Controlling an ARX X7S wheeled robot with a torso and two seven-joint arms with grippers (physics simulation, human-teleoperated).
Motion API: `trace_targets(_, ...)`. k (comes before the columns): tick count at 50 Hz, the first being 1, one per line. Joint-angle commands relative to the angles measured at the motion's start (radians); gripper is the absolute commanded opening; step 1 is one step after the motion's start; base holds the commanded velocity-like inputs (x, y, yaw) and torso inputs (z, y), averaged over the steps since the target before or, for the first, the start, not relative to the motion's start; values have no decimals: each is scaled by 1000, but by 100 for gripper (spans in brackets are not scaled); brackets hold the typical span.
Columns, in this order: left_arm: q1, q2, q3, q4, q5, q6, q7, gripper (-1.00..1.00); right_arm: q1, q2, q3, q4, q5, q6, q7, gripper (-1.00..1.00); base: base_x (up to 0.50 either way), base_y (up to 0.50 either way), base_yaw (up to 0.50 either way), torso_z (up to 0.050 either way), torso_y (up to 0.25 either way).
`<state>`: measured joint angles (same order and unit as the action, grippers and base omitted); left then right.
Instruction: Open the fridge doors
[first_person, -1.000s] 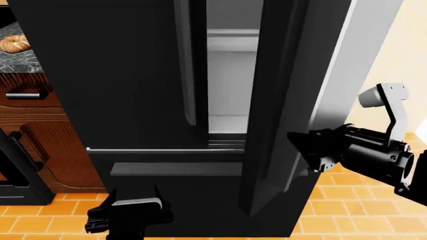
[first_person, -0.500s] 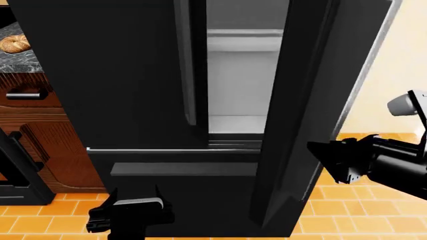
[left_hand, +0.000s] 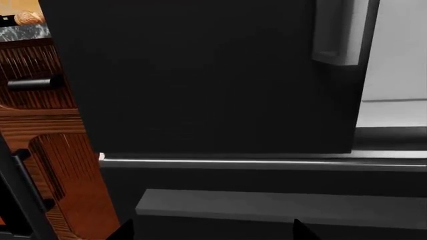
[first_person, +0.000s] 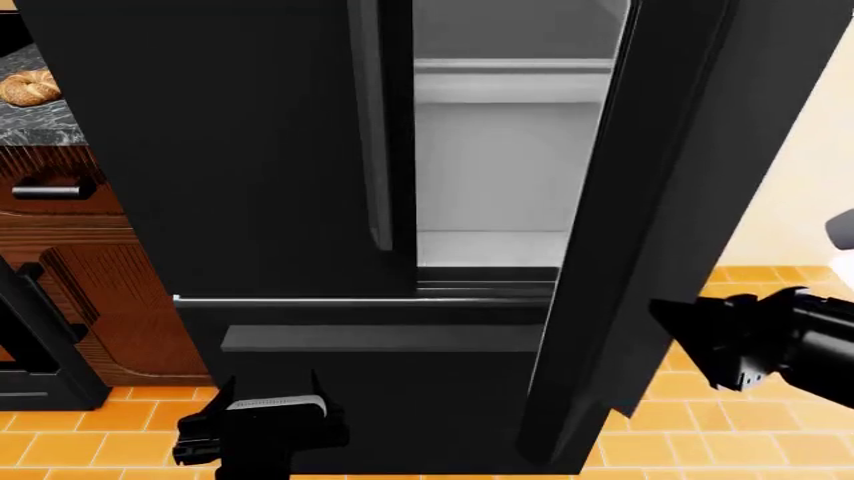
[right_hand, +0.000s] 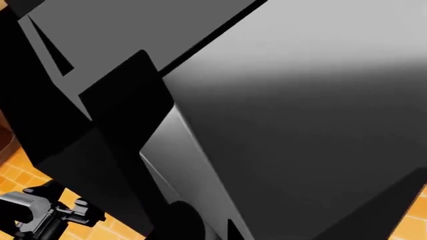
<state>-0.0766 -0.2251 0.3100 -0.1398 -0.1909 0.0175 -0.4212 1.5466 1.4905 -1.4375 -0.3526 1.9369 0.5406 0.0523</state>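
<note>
The left fridge door (first_person: 227, 150) is closed, its grey bar handle (first_person: 378, 120) running along its inner edge; the left wrist view faces this door (left_hand: 200, 75) and the handle's lower end (left_hand: 337, 30). The right fridge door (first_person: 667, 200) stands swung out, baring the white interior (first_person: 514, 170). My right gripper (first_person: 674, 325) sits against that door's outer face, low down. In the right wrist view its jaws (right_hand: 210, 230) close around the grey handle (right_hand: 183, 165) on the door (right_hand: 300, 100). My left gripper (first_person: 260, 395) hangs low before the drawer, fingers wide apart (left_hand: 210, 232), holding nothing.
Below the doors is a wide black drawer front (first_person: 374, 400) with a horizontal handle (first_person: 374, 338). A brown wooden cabinet (first_person: 80, 250) and a dark stone counter with bread (first_person: 27, 88) stand at the left. Orange floor tiles (first_person: 707, 430) lie below.
The right door has swung further open to the right, widening the gap onto the interior. My right gripper moved right and lower with it. The left arm stayed still.
</note>
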Motion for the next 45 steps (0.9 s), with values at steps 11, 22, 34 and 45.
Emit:
trace_targets(11,-3,-4,7,-6,-5,7,-5,100,-62,40,-26,26,-191,1,62,-100,1,-2,-2,0,0)
trace_targets(22,-3,-7,10,-2,-9,2,-10,100,-64,36,-21,20,-201,2,61,-100,1,-2,-2,0,0)
trace_targets(34,-8,-8,14,-7,-13,1,-12,100,-150,35,-131,-37,-187,424,105,100,1,0,0,0,0)
trace_targets(45,-7,-11,16,-3,-18,1,-15,100,-154,42,-132,-56,-188,437,137,100,0,0,0,0,0)
